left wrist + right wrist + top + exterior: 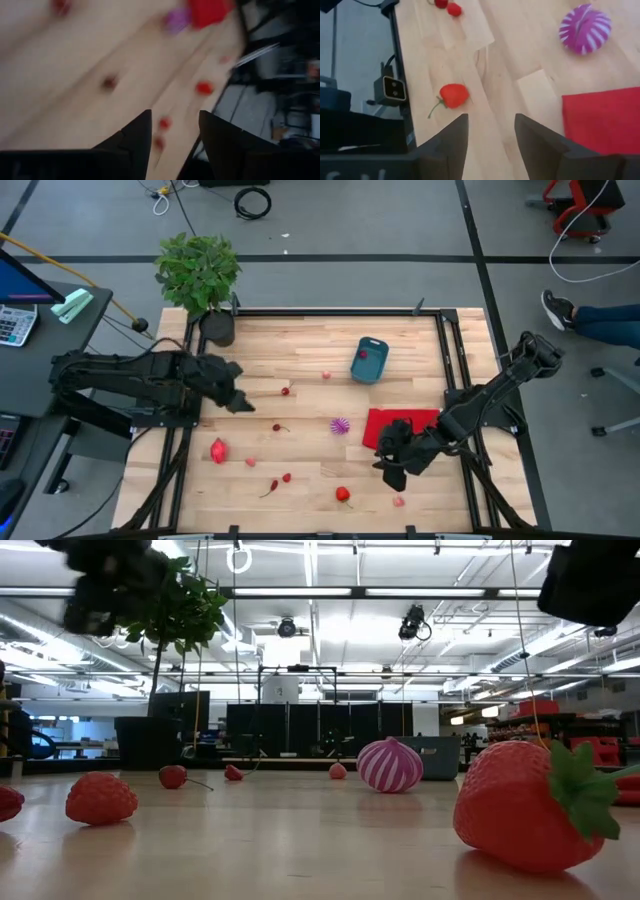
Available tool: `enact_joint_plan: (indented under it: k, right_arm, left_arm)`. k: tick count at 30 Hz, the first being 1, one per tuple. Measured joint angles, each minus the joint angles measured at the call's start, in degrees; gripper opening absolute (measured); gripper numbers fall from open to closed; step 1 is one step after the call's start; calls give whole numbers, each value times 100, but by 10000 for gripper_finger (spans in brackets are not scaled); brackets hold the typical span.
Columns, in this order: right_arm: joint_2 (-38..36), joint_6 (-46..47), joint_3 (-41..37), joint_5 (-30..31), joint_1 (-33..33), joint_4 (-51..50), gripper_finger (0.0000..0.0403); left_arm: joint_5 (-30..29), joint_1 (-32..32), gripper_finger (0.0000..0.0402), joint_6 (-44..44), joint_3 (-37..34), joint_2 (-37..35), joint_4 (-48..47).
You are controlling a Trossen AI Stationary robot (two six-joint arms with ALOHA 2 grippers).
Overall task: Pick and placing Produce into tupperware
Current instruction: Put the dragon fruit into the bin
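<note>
Scattering across the desk [300, 350], produce is left unpicked; both grippers' fingers, left [240, 402] and right [392, 476], are parted, empty, for approach.

Overhead looks down; low camera level, close; both share strawberry [343, 495] [530, 805].

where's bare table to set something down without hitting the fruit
Bare wood lies between the plant pot and the blue tub, and between the tub and the red cloth. It is crowded along the front, around the purple piece and strawberry.
</note>
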Motion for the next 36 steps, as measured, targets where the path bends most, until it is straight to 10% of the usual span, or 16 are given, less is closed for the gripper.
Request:
enact_joint_plan:
  k: [19, 36]
  right_arm:
    - [0, -87, 0, 23, -159, -1, 173]
    - [0, -89, 0, 139, -160, -20, 172]
  left_arm:
    - [98, -3310, 175, -3882, 0, 529, -1792]
    - [-529, -3834, 271, -5077, 0, 2312, -1569]
